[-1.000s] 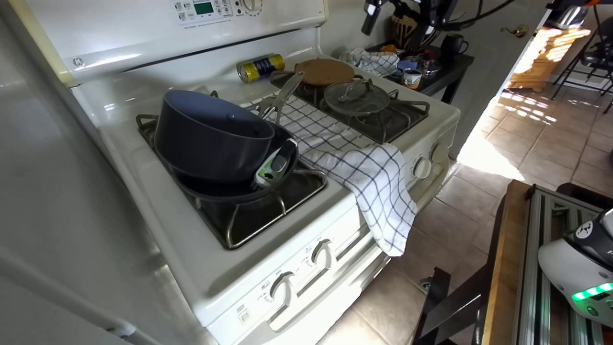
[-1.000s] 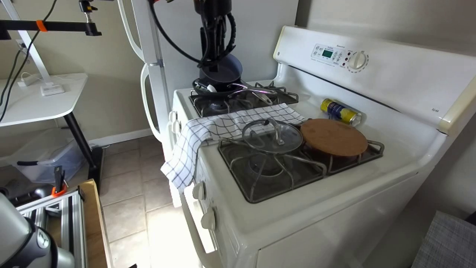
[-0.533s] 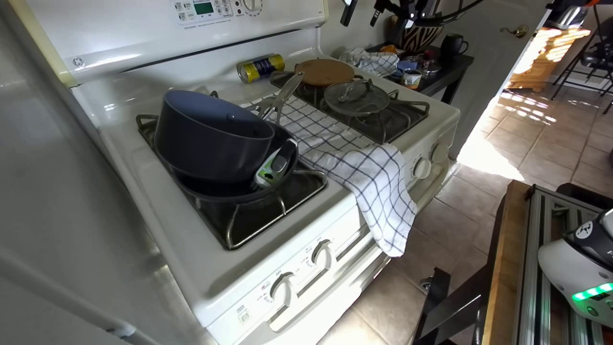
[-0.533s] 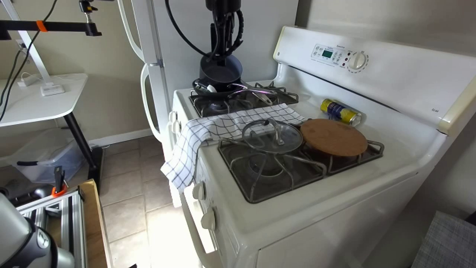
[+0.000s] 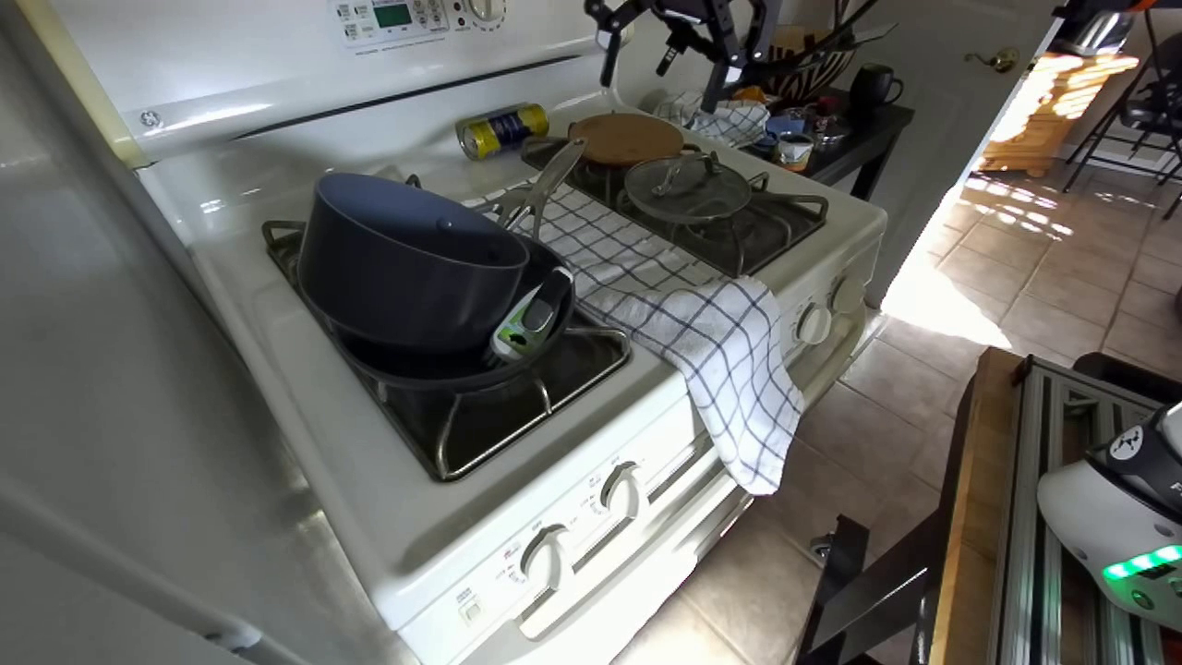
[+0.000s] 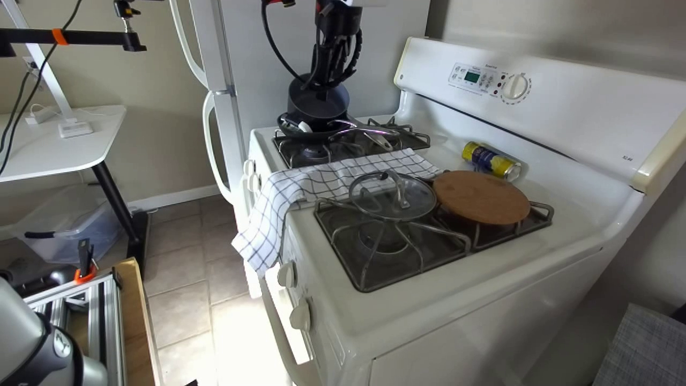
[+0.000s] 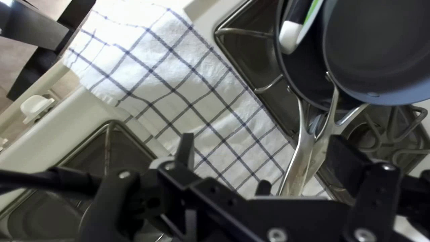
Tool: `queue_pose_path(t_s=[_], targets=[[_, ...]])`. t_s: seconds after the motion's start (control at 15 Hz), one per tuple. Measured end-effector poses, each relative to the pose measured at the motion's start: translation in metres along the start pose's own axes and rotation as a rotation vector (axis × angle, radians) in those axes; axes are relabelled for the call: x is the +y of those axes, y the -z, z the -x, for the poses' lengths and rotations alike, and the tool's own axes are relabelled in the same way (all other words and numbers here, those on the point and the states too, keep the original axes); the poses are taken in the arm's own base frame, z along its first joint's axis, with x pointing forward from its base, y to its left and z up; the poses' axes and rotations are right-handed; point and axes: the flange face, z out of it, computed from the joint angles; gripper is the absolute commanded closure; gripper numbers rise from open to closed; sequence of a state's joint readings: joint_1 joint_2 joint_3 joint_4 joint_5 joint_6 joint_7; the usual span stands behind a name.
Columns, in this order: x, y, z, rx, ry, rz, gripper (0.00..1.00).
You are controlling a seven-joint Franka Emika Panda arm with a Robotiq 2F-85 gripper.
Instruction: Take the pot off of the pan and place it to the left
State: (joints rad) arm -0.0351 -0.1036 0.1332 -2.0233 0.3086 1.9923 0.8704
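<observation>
The dark blue-grey pot (image 5: 411, 277) sits tilted inside the wide dark pan (image 5: 420, 374) on the far-side burner; both also show in an exterior view, pot (image 6: 335, 102) and pan (image 6: 308, 135). In the wrist view the pot (image 7: 376, 47) and pan (image 7: 304, 75) are at the upper right, partly cut off. Their silver handles (image 7: 302, 161) cross over the towel and appear between my fingers. My gripper (image 5: 661, 78) is open and empty, high above the stove; in the wrist view its fingers (image 7: 263, 148) are wide apart. In an exterior view the arm partly covers the pot.
A green, white and black tool (image 5: 528, 319) lies in the pan beside the pot. A checkered towel (image 5: 637, 259) lies between the burners. A glass lid (image 5: 688, 189), a brown round board (image 5: 623, 139) and a yellow can (image 5: 503, 131) are on the stove. A fridge (image 6: 257, 64) stands beside it.
My gripper has come down and moved left in an exterior view, with its fingers now fully in sight. The arm moved right in an exterior view. Pot and pan have not moved.
</observation>
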Motion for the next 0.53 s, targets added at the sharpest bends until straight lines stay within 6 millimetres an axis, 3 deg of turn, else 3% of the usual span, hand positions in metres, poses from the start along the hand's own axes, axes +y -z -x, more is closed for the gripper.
queue_pose_path(t_s=[0.33, 0.53], targets=[[-0.077, -0.035, -0.012, -0.073, -0.068, -0.006, 0.00], [-0.095, -0.041, -0.009, -0.090, -0.045, 0.003, 0.00]])
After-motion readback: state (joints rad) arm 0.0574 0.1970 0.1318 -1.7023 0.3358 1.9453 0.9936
